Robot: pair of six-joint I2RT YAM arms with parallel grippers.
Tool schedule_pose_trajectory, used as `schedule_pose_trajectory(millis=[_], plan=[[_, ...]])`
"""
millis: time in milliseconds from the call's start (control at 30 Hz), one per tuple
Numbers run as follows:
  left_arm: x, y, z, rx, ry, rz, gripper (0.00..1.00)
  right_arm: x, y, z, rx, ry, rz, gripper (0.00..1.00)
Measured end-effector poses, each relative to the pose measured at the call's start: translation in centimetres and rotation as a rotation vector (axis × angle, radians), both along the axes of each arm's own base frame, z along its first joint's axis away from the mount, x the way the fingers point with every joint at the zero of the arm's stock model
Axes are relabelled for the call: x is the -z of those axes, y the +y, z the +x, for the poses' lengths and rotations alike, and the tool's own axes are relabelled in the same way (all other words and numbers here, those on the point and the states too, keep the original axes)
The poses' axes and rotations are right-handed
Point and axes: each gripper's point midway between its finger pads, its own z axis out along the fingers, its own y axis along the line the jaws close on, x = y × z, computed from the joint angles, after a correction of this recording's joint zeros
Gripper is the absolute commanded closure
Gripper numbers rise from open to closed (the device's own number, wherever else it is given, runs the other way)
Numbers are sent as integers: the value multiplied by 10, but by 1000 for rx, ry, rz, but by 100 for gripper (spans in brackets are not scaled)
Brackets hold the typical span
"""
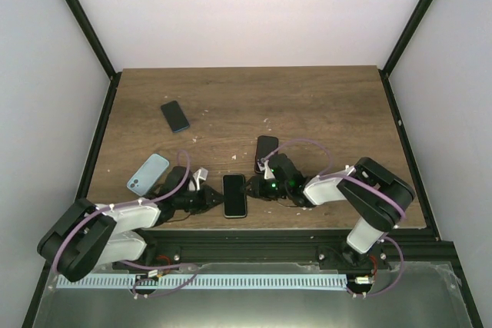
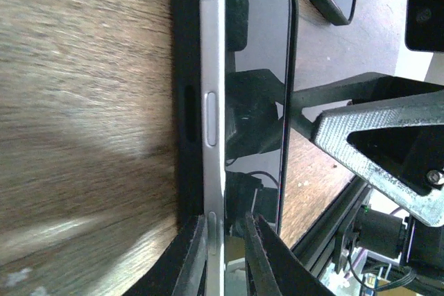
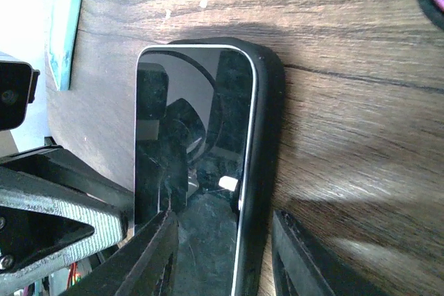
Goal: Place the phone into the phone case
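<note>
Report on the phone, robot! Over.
Left gripper at edge of silver-edged black phone. Right gripper straddles phone and black case, grip unclear. One side not seated. Nothing blocking.

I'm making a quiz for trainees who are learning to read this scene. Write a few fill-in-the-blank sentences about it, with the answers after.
1. The silver-edged black phone lies on a tabletop made of brown ___.
2. In the top view, the light blue phone case lies to the ___ of that phone.
3. The soft case along the phone's edge is ___ in colour.
Missing words: wood; left; black.
</note>
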Motion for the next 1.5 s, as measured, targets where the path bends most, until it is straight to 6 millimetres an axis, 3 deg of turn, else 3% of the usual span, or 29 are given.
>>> schedule_pose_trajectory(millis=[300,600,767,900,1267,1500], plan=[[5,-4,-2,1,29,-2,82,0,6,4,-23,-26,11,67],[2,0,5,-31,15,42,70,-2,5,5,-24,-38,4,65],[-10,1,16,-38,-45,75,64,-6,1,0,-23,-41,9,62],[-6,5,16,-37,-40,100,63,-2,-6,-6,-14,-21,2,62],[3,3,10,10,-21,104,84,-1,-6,-11,2,15,47,58],[6,1,12,19,-32,101,88,-3,5,-12,-19,40,113,54]])
